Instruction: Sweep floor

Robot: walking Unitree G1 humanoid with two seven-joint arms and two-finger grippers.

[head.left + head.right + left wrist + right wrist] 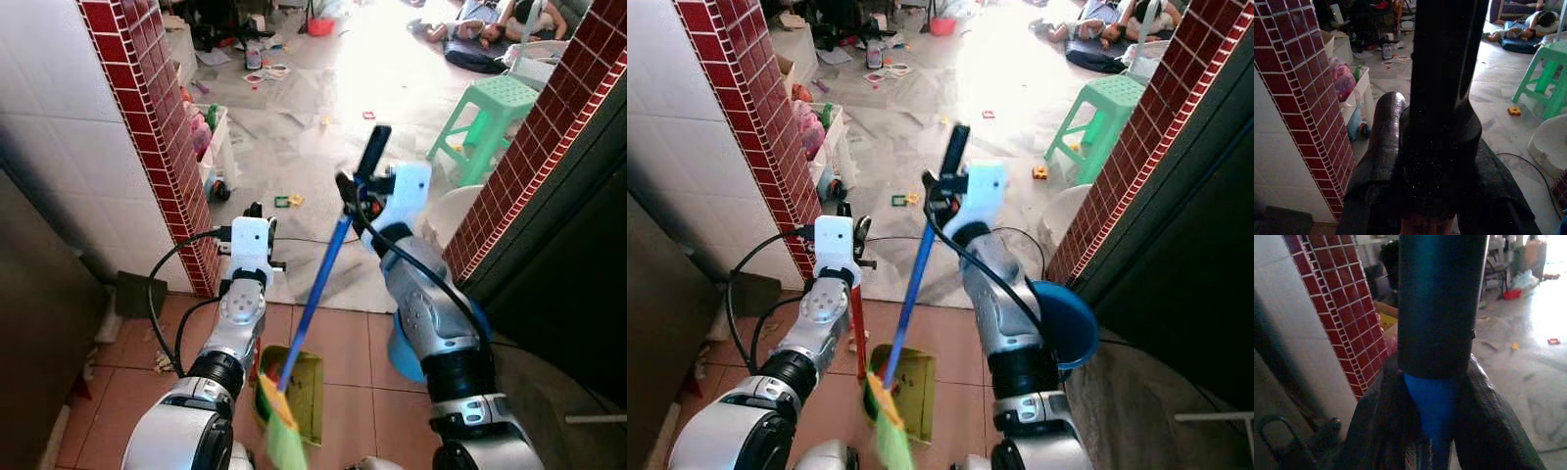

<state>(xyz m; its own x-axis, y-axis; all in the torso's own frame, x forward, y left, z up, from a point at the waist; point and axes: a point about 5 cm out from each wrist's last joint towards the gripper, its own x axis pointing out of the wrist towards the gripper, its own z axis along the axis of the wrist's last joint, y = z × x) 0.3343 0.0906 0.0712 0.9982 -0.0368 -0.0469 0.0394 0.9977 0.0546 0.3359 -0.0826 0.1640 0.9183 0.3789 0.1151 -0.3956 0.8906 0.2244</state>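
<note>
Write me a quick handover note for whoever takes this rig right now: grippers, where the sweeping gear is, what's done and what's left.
Right gripper: shut on the blue broom handle, bristles low near the robot's feet.
Left gripper: shut on the red dustpan handle; the yellow-green dustpan sits on the terracotta tiles beside the bristles.
Done: both tools in hand, at the doorway between the brick pillars.
Left: the grey floor ahead is littered with small toys and papers. A green stool stands to the right.
</note>
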